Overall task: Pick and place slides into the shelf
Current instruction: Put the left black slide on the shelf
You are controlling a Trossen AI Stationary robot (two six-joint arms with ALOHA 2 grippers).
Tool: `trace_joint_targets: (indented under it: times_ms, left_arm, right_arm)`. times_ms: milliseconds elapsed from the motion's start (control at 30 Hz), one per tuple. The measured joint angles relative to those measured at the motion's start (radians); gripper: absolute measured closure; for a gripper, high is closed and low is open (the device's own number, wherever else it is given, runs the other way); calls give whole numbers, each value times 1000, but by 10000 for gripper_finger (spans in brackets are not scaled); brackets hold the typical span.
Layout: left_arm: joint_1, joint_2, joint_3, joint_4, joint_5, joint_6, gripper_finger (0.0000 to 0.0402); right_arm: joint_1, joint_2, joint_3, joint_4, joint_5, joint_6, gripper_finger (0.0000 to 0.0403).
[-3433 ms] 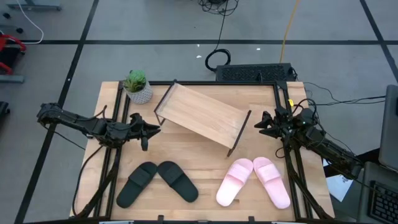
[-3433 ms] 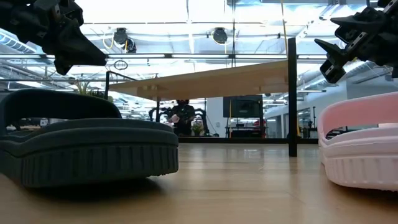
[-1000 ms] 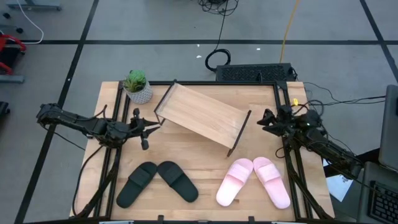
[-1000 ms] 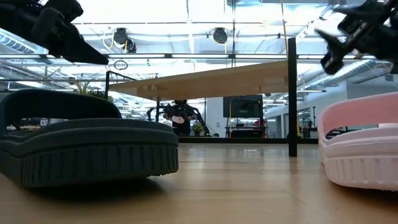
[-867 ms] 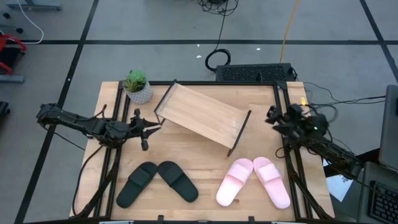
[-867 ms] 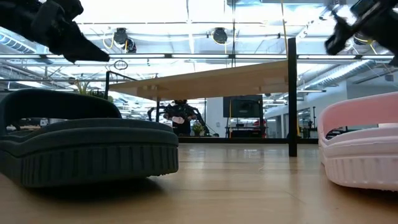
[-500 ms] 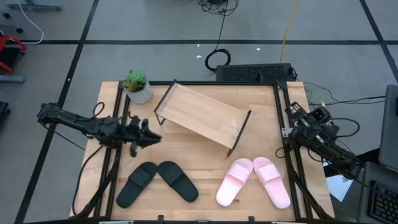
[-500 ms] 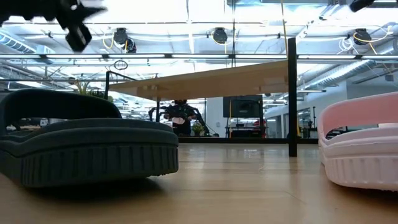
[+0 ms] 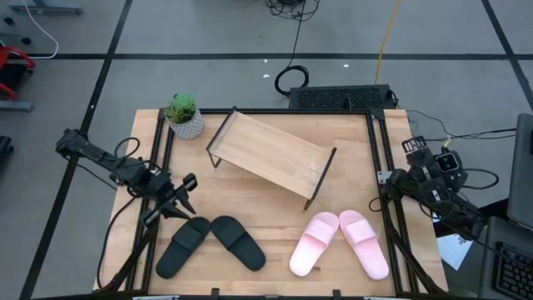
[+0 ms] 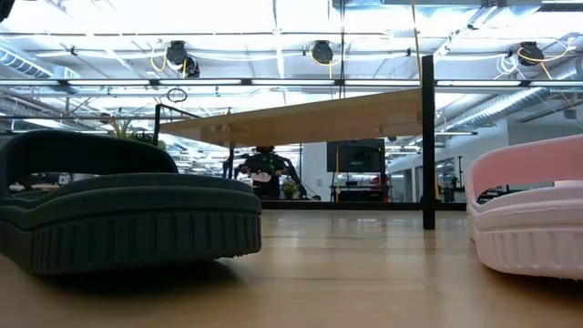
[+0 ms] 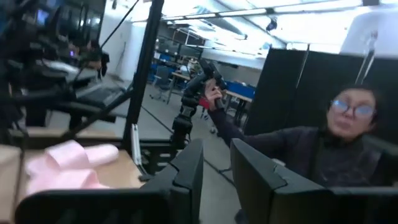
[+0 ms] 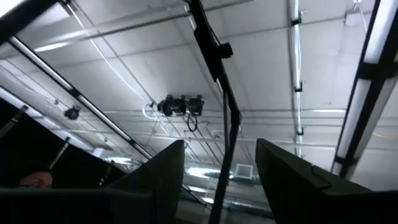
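Viewed from above, with 12 o'clock at the far edge of the table (image 9: 275, 218).

At 9 o'clock: left gripper (image 11: 216, 148), over the table's left part, raised high near the black slides. Fingers parted by a narrow gap, gripping nothing.

At 11 o'clock: small potted plant (image 9: 184, 116).

At 7 o'clock: black slides (image 9: 237, 242), side by side, flat on the wood.

Near centre, toward 12 o'clock: shelf (image 9: 268, 152), set askew, plank top bare.

At 5 o'clock: pink slides (image 9: 315, 242), side by side, flat on the wood, well apart from the shelf.

At 3 o'clock: right gripper (image 12: 221, 146), out past the table's right edge, aimed up at the ceiling. Fingers partly open, gripping nothing.
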Motion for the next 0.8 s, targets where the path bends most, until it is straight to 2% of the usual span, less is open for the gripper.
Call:
trace_joint_targets:
  times_ms: [133,367,567,800]
  left_arm:
    - [0,0,1,0,0,61,321]
    - [0,0,1,0,-75,73,321]
    - [0,0,1,1,-114,233,321]
    - [0,0,2,28,-124,258,321]
  right_arm:
    - [0,37,39,-101,0,-60,216]
    - [0,167,124,-93,-90,-51,216]
    - [0,258,168,-93,-160,-58,216]
    - [0,301,168,-78,-164,-59,216]
